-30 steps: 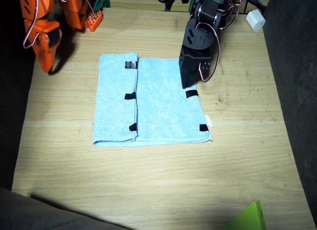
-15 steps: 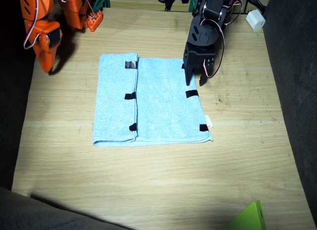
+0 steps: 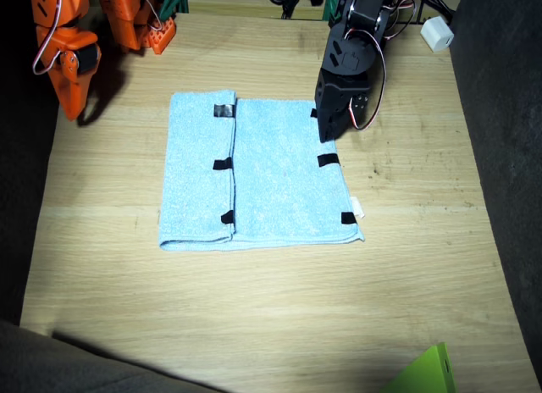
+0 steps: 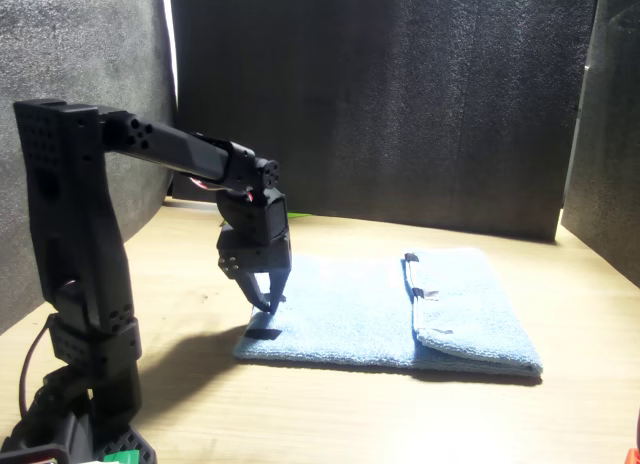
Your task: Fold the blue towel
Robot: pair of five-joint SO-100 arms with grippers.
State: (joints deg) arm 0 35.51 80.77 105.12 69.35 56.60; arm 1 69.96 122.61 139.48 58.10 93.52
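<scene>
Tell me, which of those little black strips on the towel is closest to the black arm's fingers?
The middle strip on the towel's unfolded edge, right beside the left gripper. The strip at the far corner of that edge lies a little farther off; the three on the folded flap are farther still.

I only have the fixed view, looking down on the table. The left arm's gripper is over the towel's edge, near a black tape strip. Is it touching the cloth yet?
Observer: In the front view the left gripper points straight down. Its tips seem to hang just above the blue towel, beside the black tape strip. I cannot rule out light contact.
Operator: Are its jaws closed on anything?
Observer: No. From the front they stand slightly apart, with no cloth between them.
Operator: And the folded part on the other side?
Observer: The folded flap lies flat, a second layer on the towel.
</scene>
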